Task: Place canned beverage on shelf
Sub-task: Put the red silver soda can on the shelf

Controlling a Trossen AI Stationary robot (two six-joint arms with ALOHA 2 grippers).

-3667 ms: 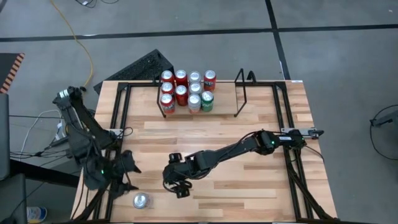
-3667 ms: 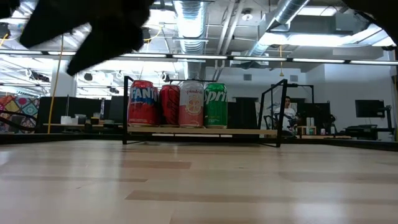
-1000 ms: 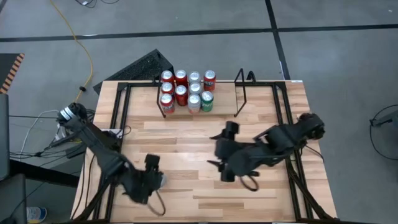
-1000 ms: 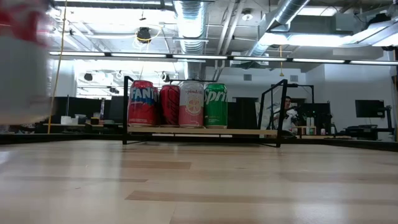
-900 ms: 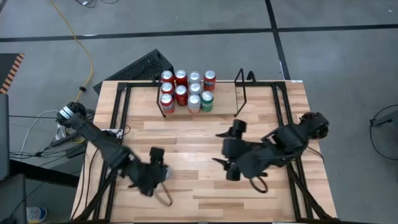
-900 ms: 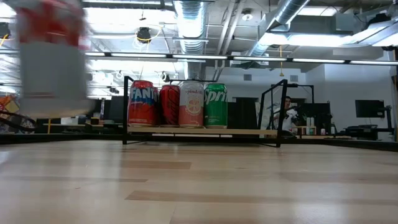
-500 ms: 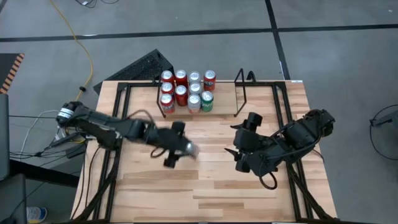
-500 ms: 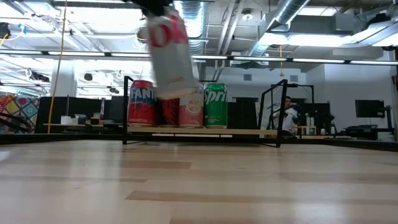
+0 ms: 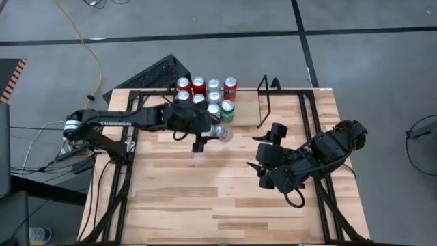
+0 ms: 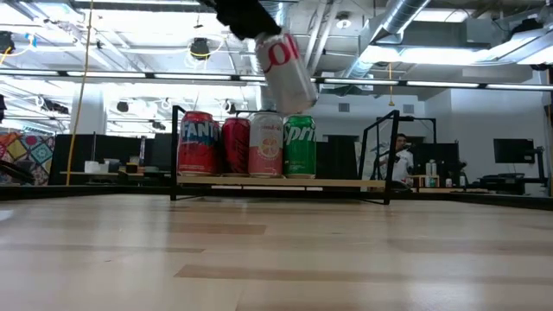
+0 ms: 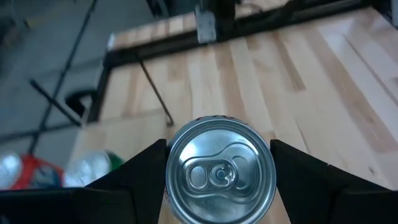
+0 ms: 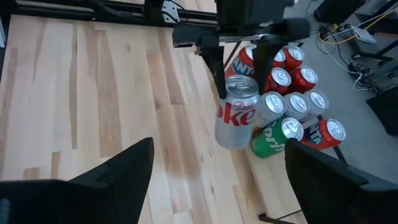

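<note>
A silver Diet Coke can point(image 9: 220, 133) hangs in the air just in front of the shelf point(image 9: 265, 102), a low black rod rack at the table's far edge. My left gripper point(image 9: 212, 132) is shut on it. Several cans point(image 9: 205, 98) stand upright on the shelf's left part, a green one point(image 10: 300, 145) nearest its free side. In the low view the held can point(image 10: 285, 59) is tilted, higher than the shelved cans' tops. My right gripper point(image 9: 261, 164) stands open with nothing in it above the table's right half. My left gripper pinches the can between its two fingers point(image 11: 142, 169), one on each side of the wall near the top end point(image 11: 221, 134). They reach in from the table's left, slanting down, along the can. The can is lifted clear and tilted, its bottom end point(image 10: 298, 99) lowest.
The shelf's right part point(image 9: 246, 109), between the green can and the right end loop, is bare. Black rails point(image 9: 130, 137) edge the wooden table. A large black slab lies on the floor beyond the far left corner. A person point(image 10: 399, 155) sits far off in the room.
My left gripper has picked the can up from the near left of the table and swung it toward the far edge, stopping in front of the shelf; the can is clear and has tipped. My right gripper has drawn back far, up and toward the table's right edge.
</note>
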